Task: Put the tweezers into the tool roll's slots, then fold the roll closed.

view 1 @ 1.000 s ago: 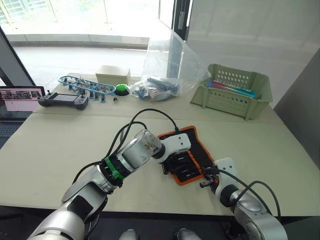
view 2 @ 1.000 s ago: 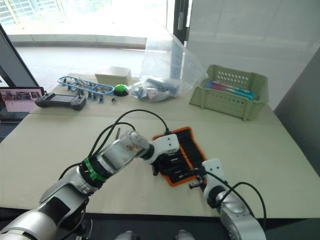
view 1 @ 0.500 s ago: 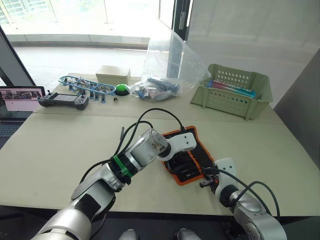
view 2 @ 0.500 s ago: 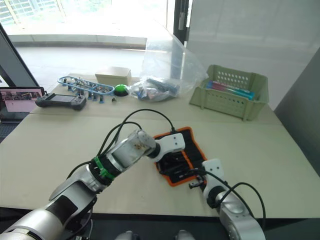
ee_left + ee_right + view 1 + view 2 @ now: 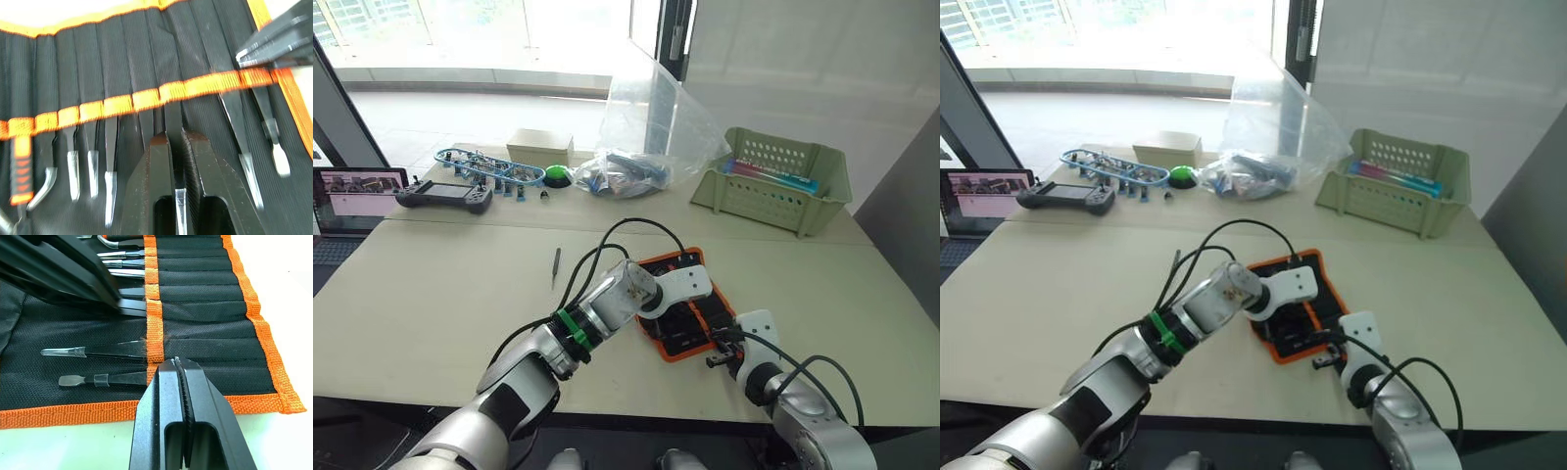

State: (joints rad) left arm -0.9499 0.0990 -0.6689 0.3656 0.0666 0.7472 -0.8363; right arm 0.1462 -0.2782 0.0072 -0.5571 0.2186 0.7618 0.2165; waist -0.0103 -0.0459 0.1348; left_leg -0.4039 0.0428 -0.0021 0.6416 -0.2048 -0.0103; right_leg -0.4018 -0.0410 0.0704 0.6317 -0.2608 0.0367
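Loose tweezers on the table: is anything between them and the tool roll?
Nothing lying on the table does. The left arm and its cables cross the stretch between the loose tweezers and the tool roll.

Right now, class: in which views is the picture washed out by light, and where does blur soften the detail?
Left eye view: daylight through the window bleaches the far floor and puts glare on the clear plastic bag. Left wrist view: the tool roll and the tweezers look soft, the left gripper fairly sharp. Right wrist view: sharp near the right gripper, blurring farther off.

open tool roll [image 5: 205, 308], tweezers [image 5: 98, 351] slotted
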